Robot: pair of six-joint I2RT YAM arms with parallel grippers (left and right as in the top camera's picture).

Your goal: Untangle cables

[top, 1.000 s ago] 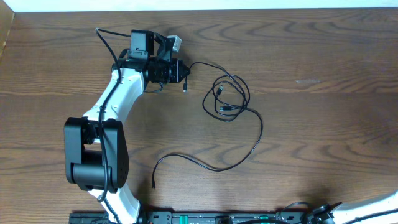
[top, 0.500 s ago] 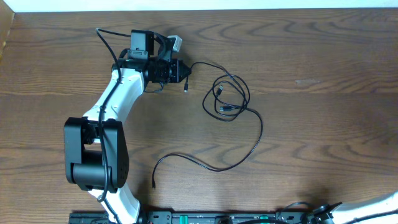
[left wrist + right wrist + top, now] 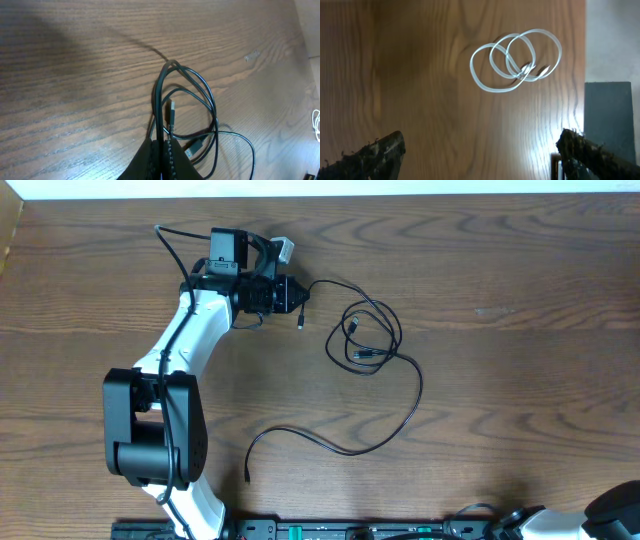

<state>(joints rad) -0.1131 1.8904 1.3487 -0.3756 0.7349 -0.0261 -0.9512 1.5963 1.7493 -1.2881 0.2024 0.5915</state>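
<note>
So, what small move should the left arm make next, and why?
Probably draw the left end effector slowly toward the loops, well above the table. It is shut on the black cable near one plug, and that cable crosses over itself in a few loops just beyond. The white cable lies apart from it, so a snag between them seems unlikely.
</note>
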